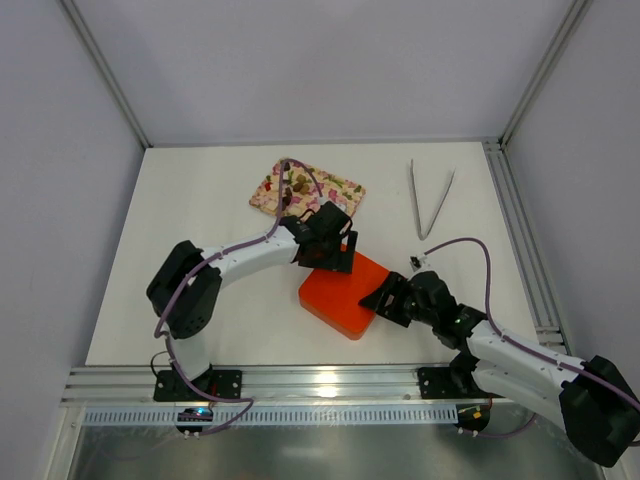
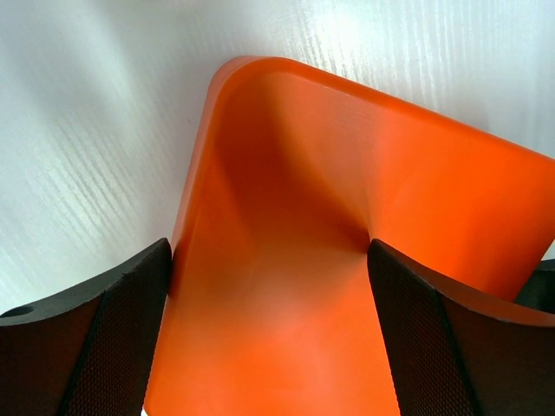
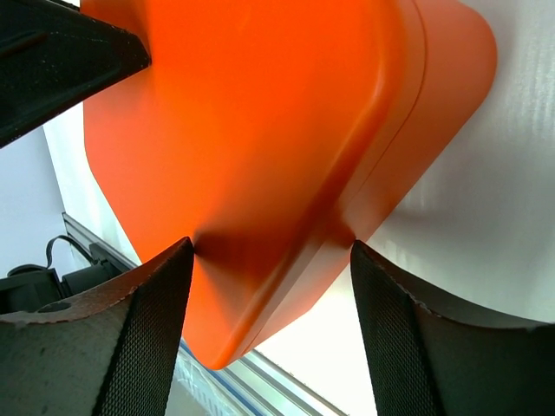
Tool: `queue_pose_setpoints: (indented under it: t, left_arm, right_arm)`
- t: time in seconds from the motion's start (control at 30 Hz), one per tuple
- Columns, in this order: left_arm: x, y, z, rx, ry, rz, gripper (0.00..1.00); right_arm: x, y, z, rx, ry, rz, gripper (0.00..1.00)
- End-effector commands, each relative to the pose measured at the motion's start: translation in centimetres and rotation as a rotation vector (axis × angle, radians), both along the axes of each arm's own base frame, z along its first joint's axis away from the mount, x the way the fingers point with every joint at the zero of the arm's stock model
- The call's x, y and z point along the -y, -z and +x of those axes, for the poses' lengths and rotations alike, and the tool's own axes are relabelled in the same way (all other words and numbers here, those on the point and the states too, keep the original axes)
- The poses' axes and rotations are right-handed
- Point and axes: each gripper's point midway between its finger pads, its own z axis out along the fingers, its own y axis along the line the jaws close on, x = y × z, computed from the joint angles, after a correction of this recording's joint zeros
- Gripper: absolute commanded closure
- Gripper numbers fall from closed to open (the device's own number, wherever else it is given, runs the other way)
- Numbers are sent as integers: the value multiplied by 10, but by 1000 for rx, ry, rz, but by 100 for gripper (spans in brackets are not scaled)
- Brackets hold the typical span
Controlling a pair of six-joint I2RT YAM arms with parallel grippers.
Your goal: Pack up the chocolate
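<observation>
Both my hands were on the orange box (image 1: 345, 293), which sat on the counter (image 1: 200, 200) a little in from the near edge, about midway between the left and right edges. My left hand (image 1: 330, 255) straddled the far corner of the box; in the left wrist view its fingers (image 2: 95, 347) stood wide on either side of a rounded corner, and I could not tell for sure whether they pressed it or only bracketed it. My right hand (image 1: 388, 302) had the corner toward the right edge the same way, fingers (image 3: 130, 347) spread on both flanks of the orange lid, seemingly touching it. The box looked closed, with a seam running round it in the right wrist view. As for the packing, I judged it unsettled: a closed box with both hands on it would suit a lid about to be lifted as well as one just pressed down over the chocolate. The flowered packet (image 1: 305, 187) near the far edge showed brown shapes that might have been chocolate, but my left arm crossed over part of it and the pieces were too small to make out. The tongs (image 1: 430, 200) lay toward the far right corner, well apart from the box. The inside of the box was hidden entirely.
</observation>
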Motion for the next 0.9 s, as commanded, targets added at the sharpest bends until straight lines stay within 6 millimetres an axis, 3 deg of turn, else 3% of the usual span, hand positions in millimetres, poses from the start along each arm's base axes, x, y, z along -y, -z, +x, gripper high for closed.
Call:
queue_pose_setpoints:
  t: [0.0, 0.27, 0.47, 0.87]
  left_arm:
    - [-27, 71, -91, -319, 98, 211, 17]
    - [-20, 48, -77, -291, 128, 173, 10]
    - [-17, 35, -70, -286, 152, 156, 8]
    - [-14, 8, -55, -258, 172, 74, 4]
  right_arm:
    - [4, -7, 6, 35, -23, -36, 31]
    - [12, -39, 29, 77, -10, 16, 16]
    - [18, -57, 40, 89, 1, 61, 11]
    - [38, -55, 46, 71, 41, 75, 11]
